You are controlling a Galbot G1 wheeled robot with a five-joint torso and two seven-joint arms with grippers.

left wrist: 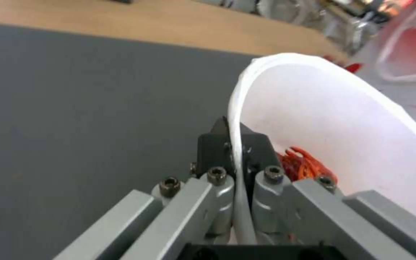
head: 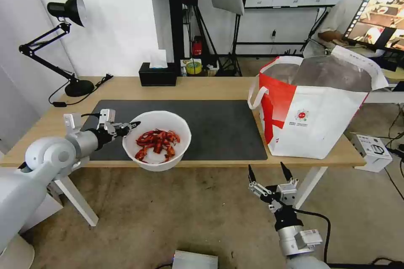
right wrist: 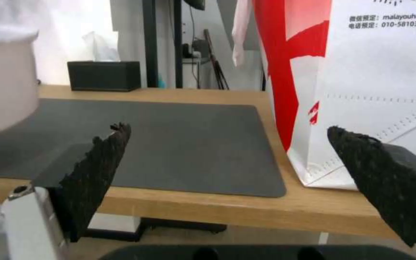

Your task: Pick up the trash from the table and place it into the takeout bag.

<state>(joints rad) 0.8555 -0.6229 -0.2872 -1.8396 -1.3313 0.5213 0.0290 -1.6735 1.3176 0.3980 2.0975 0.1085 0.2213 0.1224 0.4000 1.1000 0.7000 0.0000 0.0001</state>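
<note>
- Left tool [head: 134, 125] is clamping the rim of the white bowl [head: 156, 139] — one finger inside, one outside; the left wrist view is showing the rim [left wrist: 239, 144] pinched between the black pads [left wrist: 213, 148].
- Bowl is holding red crayfish shells [head: 156, 143]; it is held in the air over the near left part of the dark grey mat [head: 219, 128], overhanging the front edge of the tabletop [head: 185, 86].
- Right tool [head: 269, 172] is hanging a little above and in front of the tabletop's front edge, pointing forward, fingers spread wide apart, gripping nothing; the right wrist view is showing both black pads [right wrist: 97, 159] with the mat and the bag between them.
- Takeout bag [head: 313, 109] is standing upright at the right end of the tabletop, just beside the mat's right edge — mouth open, foil lining visible, red side panel facing the bowl, white handle [head: 256, 96] hanging on that side.
- Black tissue box [head: 158, 75] is sitting at the far edge of the tabletop, well apart from the bowl; black desk lamp [head: 67, 42] is standing at the far left corner.
</note>
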